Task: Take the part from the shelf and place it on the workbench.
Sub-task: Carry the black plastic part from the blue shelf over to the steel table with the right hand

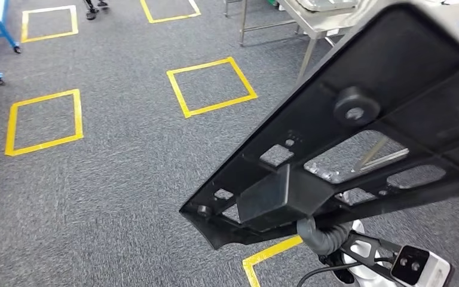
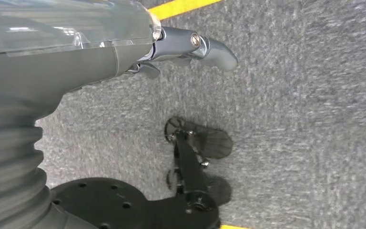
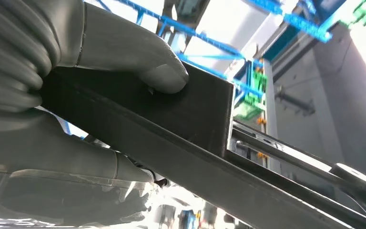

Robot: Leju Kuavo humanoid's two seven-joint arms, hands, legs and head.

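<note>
The right hand (image 3: 100,95) grips the black part (image 1: 358,137) by a block on its underside, holding it tilted above the grey carpet (image 1: 113,179) on the right. The left hand (image 2: 181,50) holds nothing, its fingers loosely curled over the carpet. A metal workbench (image 1: 311,18) stands at far right, with yellow tape squares (image 1: 212,86) on the floor.

The left hand (image 2: 190,47) has a clear glossy shell over its back, a dull grey ribbed rubber cover behind it, and smooth blue-grey fingers (image 2: 217,52) with a round silver screw set at the middle joint of one. The right hand (image 3: 100,62) shows a thick matt grey thumb (image 3: 164,76), ribbed grey bellows behind the thumb, and a clear glossy shell opposite it
</note>
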